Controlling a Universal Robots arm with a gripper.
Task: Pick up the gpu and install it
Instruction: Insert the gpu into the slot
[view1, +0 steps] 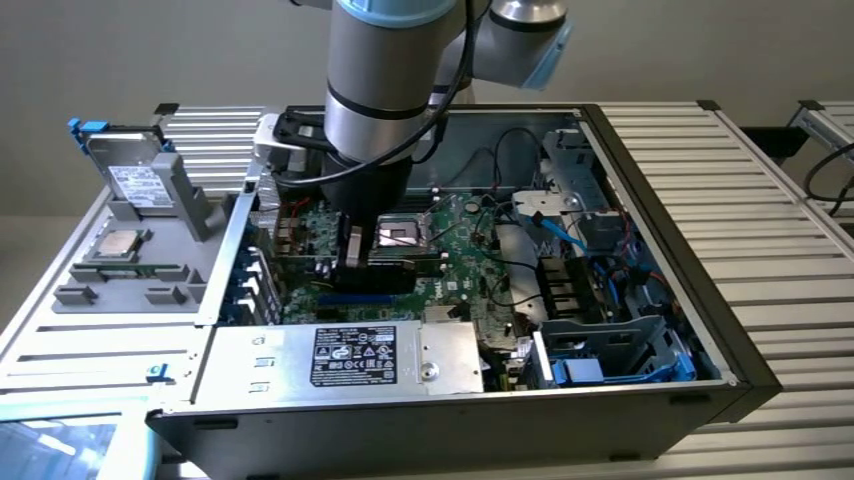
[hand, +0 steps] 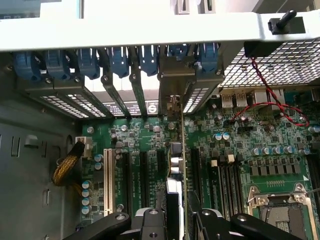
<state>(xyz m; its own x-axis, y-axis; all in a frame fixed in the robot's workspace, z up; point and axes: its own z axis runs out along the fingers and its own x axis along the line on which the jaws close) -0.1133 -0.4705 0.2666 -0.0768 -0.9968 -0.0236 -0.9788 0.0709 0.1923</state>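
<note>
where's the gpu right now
In the wrist view the gpu stands on edge, held in the gripper, over the expansion slots of the motherboard, its metal bracket up at the rear slot covers.

Vertical arm (view1: 387, 90), claw (hand: 179, 206) clamped.

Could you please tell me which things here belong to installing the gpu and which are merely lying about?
In the job: black gripper, shut on the thin green gpu card with metal end bracket; green motherboard in the open black computer case.
Lying about: grey boxy hard drive with white label; square silver processor chip; long thin green RAM stick.
</note>
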